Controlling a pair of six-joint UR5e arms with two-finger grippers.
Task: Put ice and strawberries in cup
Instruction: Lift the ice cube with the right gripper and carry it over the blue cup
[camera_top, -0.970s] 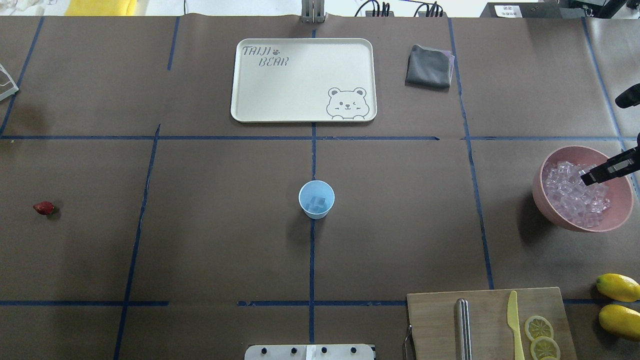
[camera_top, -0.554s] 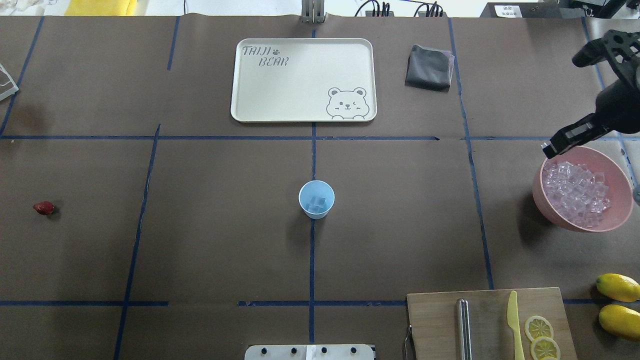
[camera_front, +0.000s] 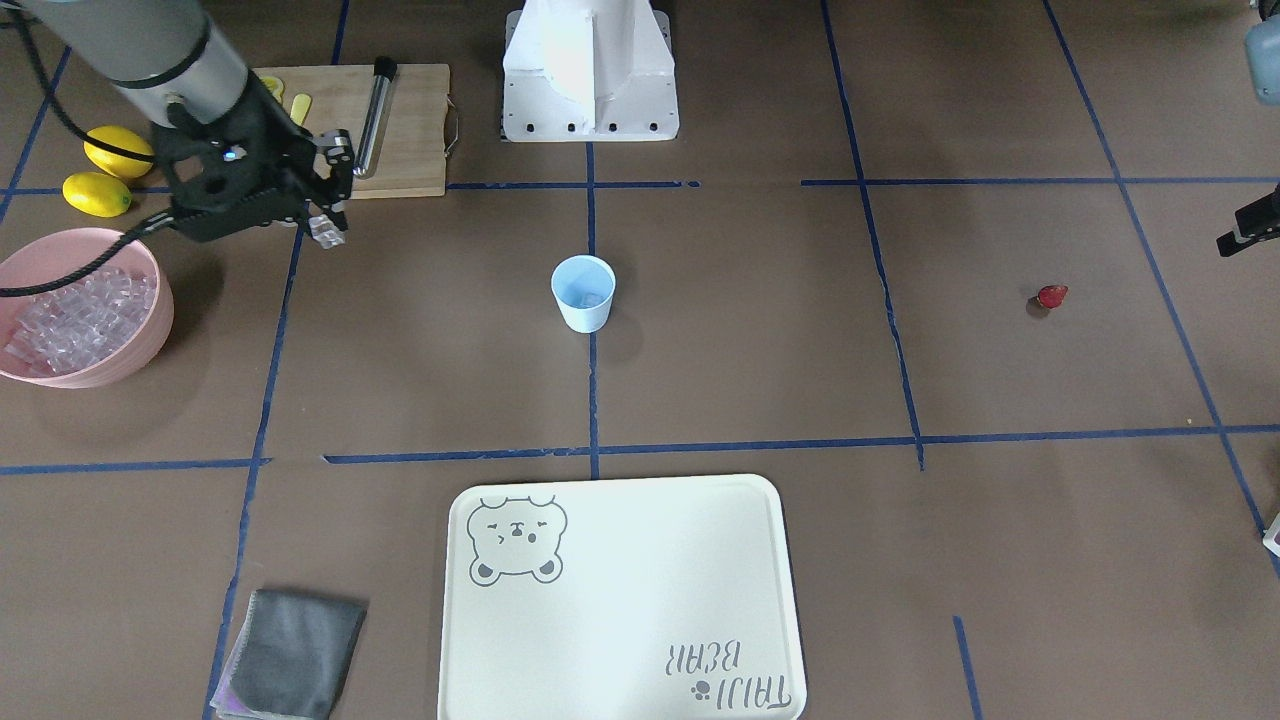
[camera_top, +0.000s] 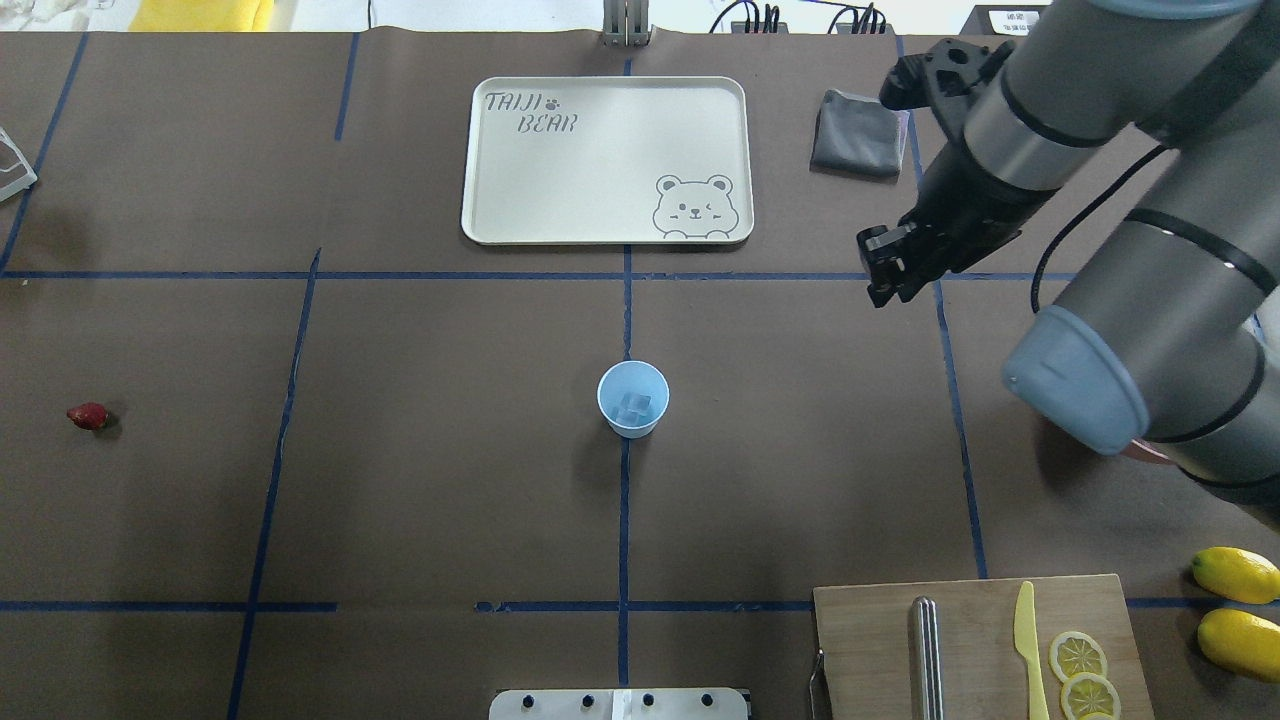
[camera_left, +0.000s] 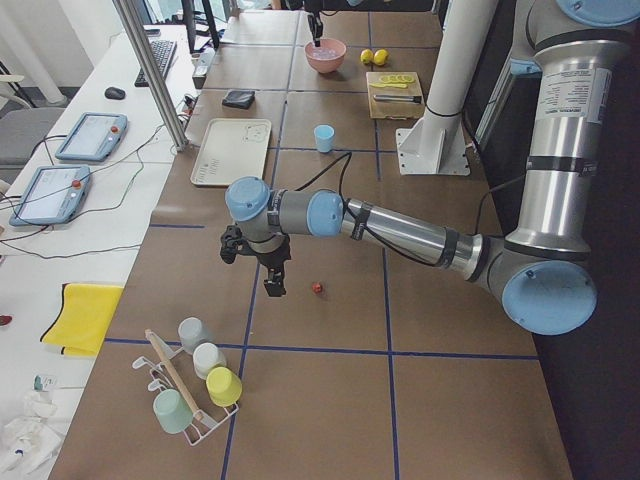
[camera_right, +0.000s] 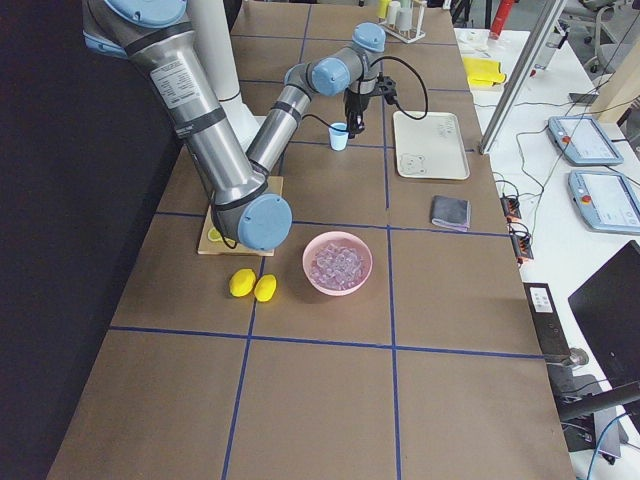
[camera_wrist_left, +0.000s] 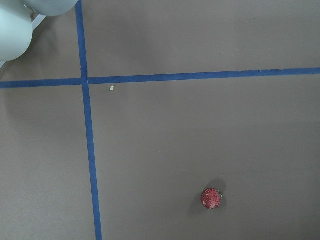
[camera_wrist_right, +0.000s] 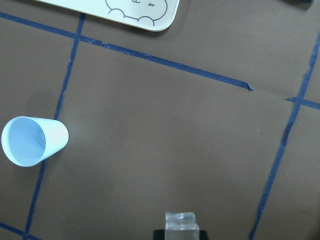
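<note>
The right end effector (camera_top: 882, 288) has left the pink bowl (camera_front: 150, 335) and now grips one ice cube (camera_wrist_right: 180, 221). The blue cup (camera_top: 633, 398) stands well apart from it, mid-bench (camera_top: 420, 500)

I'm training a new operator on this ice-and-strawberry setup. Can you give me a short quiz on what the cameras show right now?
1. True or false: the right gripper holds an ice cube.
2. Fill in: the cup already holds some ___.
3. Where does the strawberry lie? A in the cup; B on the table; C on the tray.

Key: 1 true; 2 ice; 3 B.
</note>
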